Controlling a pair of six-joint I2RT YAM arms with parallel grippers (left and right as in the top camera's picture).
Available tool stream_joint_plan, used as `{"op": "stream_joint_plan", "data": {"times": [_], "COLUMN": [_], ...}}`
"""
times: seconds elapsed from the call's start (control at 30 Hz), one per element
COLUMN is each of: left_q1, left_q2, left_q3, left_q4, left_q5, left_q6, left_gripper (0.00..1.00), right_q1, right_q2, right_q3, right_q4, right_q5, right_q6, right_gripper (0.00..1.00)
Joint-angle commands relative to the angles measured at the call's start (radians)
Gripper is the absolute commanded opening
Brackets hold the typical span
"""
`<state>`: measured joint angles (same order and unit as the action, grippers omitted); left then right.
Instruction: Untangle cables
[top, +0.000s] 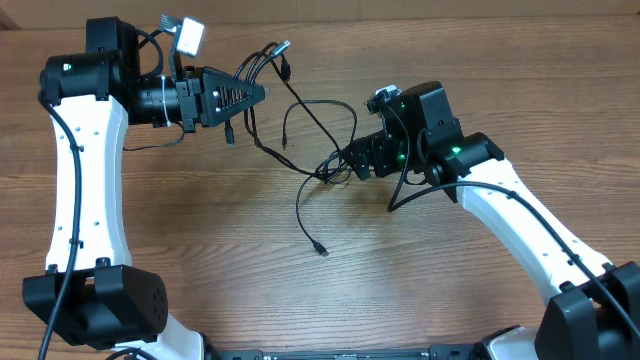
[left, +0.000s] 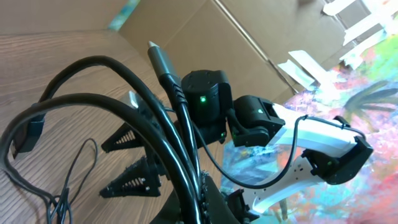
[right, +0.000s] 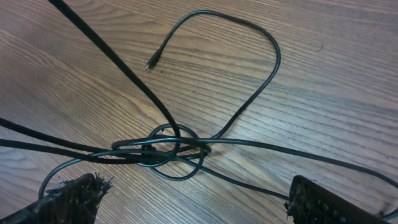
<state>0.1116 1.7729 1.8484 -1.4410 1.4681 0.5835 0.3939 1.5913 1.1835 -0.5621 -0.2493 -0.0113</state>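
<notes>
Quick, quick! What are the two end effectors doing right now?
Left end effector: shut on the cables.
Right end effector: open, holding nothing, over the knot.

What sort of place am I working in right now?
Probably an indoor robotics workspace: a wood-grain table, what look like cardboard sheets beside it, and a multicoloured surface beyond.

Overhead straight down; left wrist faces sideways; right wrist close over table (right: 311, 74); all share cables (right: 158, 148).
</notes>
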Motion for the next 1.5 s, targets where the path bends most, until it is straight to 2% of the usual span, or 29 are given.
{"op": "stream_joint_plan", "data": {"times": [0.0, 0.73, 0.93, 1.17, 1.23, 1.37, 1.47], "left_q1": [0.000, -0.001, -0.001, -0.001, -0.002, -0.002, -0.002], "left_q2": [-0.021, -0.021, -0.021, -0.021, -0.021, -0.021, -0.021], "left_q3": [0.014, 0.014, 0.014, 0.014, 0.014, 0.014, 0.014], "left_q4": [0.001, 0.009, 0.009, 0.016, 0.016, 0.016, 0.017], "left_q5": [-0.009, 0.004, 0.106, 0.113, 0.112, 0.112, 0.112], "left_q6": [0.011, -0.015, -0.015, -0.127, -0.144, -0.143, -0.142], "left_gripper": [0.04, 0.05, 0.05, 0.05, 0.05, 0.04, 0.04], "right_q1": [-0.003, -0.002, -0.002, -0.002, -0.002, -0.002, -0.002], "right_q2": [0.037, 0.195, 0.199, 0.200, 0.201, 0.201, 0.201], "right_q3": [0.014, 0.014, 0.014, 0.014, 0.014, 0.014, 0.014], "right_q4": [-0.003, 0.011, 0.051, 0.075, 0.085, 0.106, 0.114], "right_q5": [0.024, -0.021, -0.067, -0.067, -0.068, -0.069, -0.107], "right_q6": [0.004, 0.005, 0.005, 0.004, 0.004, 0.004, 0.004], "right_gripper": [0.94, 0.83, 0.83, 0.83, 0.80, 0.66, 0.66]}}
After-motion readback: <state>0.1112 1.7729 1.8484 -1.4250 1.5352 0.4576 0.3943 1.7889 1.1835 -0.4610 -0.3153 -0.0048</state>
